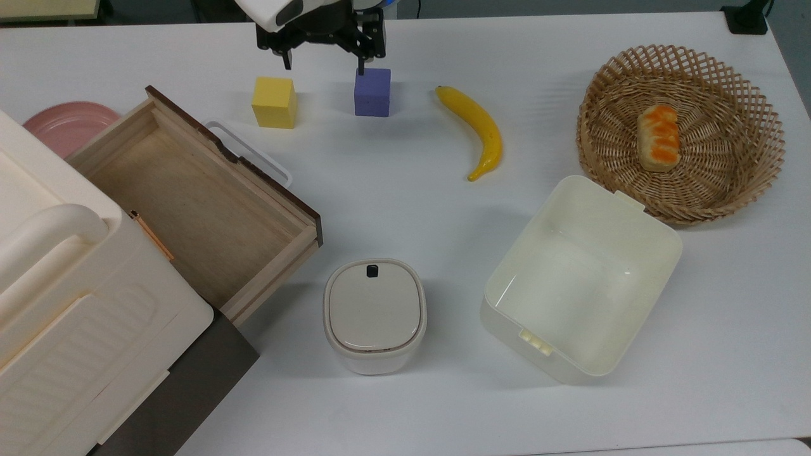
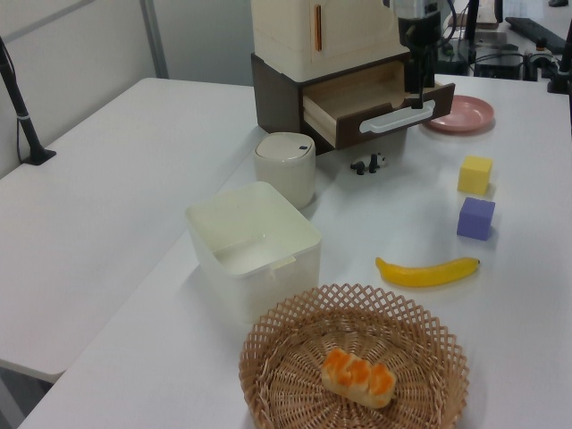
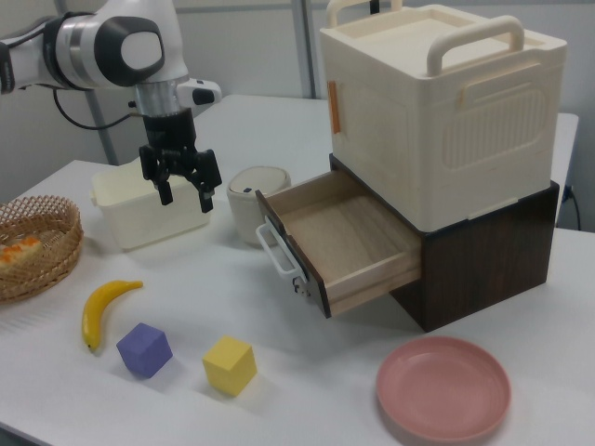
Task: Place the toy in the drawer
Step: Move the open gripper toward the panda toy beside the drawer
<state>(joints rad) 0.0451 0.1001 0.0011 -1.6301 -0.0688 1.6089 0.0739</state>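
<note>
The toy (image 2: 368, 164), a tiny black-and-white panda, lies on the white table just in front of the drawer's dark front panel and below its white loop handle. The drawer (image 1: 190, 196) (image 2: 353, 94) (image 3: 346, 232) is pulled out of the dark brown cabinet, and its light-wood floor is bare. My gripper (image 1: 324, 62) (image 3: 186, 197) hangs open above the table with nothing between its fingers. In the top view it is over the gap between the yellow and purple cubes. In the left view the gripper (image 2: 416, 88) shows in front of the drawer.
A yellow cube (image 1: 274, 101), a purple cube (image 1: 372, 92) and a banana (image 1: 481, 130) lie near the gripper. A lidded canister (image 1: 375, 313), a cream tub (image 1: 659, 237), a wicker basket (image 1: 763, 114) holding bread and a pink plate (image 1: 63, 123) stand around. A cream box (image 3: 437, 102) tops the cabinet.
</note>
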